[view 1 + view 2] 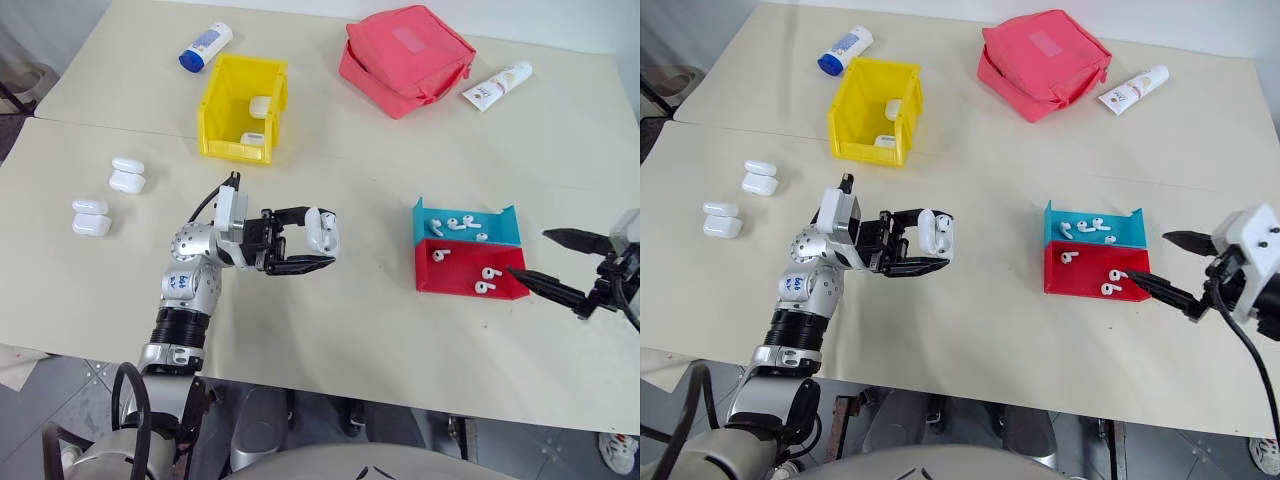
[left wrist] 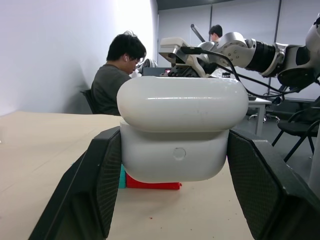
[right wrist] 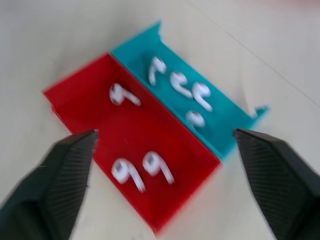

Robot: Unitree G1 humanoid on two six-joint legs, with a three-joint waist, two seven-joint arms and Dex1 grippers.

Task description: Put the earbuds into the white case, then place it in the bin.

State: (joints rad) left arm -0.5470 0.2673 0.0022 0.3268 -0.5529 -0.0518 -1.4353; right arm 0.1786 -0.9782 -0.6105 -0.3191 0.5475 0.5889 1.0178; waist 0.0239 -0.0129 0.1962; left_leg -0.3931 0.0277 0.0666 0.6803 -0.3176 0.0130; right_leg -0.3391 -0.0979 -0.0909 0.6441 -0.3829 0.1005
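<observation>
My left gripper [image 1: 325,238] is shut on the white case [image 1: 322,230], held above the table's middle, its lid on top in the left wrist view [image 2: 182,125]. Several earbuds lie in two small trays to the right: some in the red tray [image 1: 485,280], some in the blue tray [image 1: 460,224]. Just right of those trays hangs my right gripper [image 1: 528,252], open and empty, its fingertips pointing at the red tray [image 3: 125,135]. The yellow bin [image 1: 215,110] stands at the back left with two white cases [image 1: 260,105] inside.
Two white cases [image 1: 127,175] [image 1: 90,217] lie on the left of the table. A red pouch [image 1: 405,60] and a white tube [image 1: 497,85] are at the back right, and a blue-capped bottle [image 1: 205,47] sits behind the bin. A person [image 2: 117,75] sits beyond the table.
</observation>
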